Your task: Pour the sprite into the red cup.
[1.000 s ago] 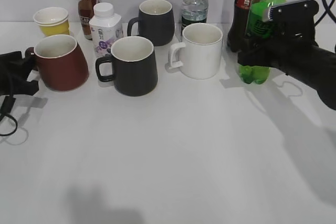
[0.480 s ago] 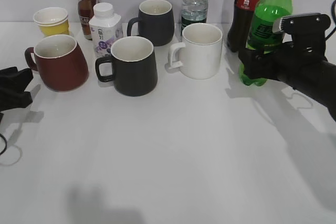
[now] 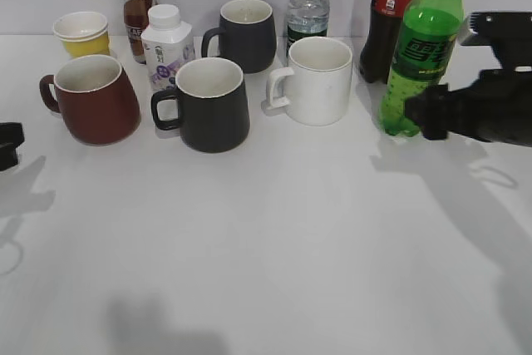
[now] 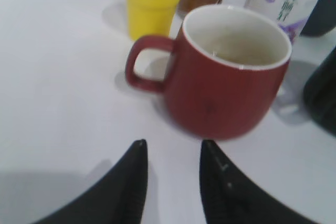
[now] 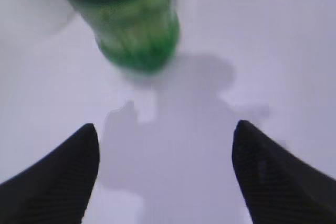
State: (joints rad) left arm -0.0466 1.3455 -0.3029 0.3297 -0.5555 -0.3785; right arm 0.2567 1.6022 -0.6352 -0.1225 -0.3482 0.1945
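Observation:
The sprite [image 3: 421, 54], a green bottle, stands upright on the table at the right, beside the cola bottle. My right gripper [image 3: 426, 119] is open and empty, just right of the bottle's base and apart from it. In the right wrist view the bottle's base [image 5: 137, 35] lies ahead of the wide-open gripper [image 5: 165, 125]. The red cup [image 3: 96, 101] stands at the left, handle to the left. My left gripper [image 3: 8, 144] is at the left edge, away from the cup. In the left wrist view the left gripper [image 4: 173, 142] is open and empty, in front of the red cup [image 4: 226, 87].
Two black mugs [image 3: 212, 106] [image 3: 247, 34], a white mug [image 3: 317, 81], a yellow paper cup [image 3: 83, 33], a white drink bottle [image 3: 166, 43], a brown bottle [image 3: 135, 6], a water bottle [image 3: 307, 6] and a cola bottle [image 3: 387, 22] stand along the back. White table [image 3: 274, 247] in front.
My right gripper let go of the sprite and drew back to the right; the bottle now stands alone. My left gripper drew back left, away from the red cup.

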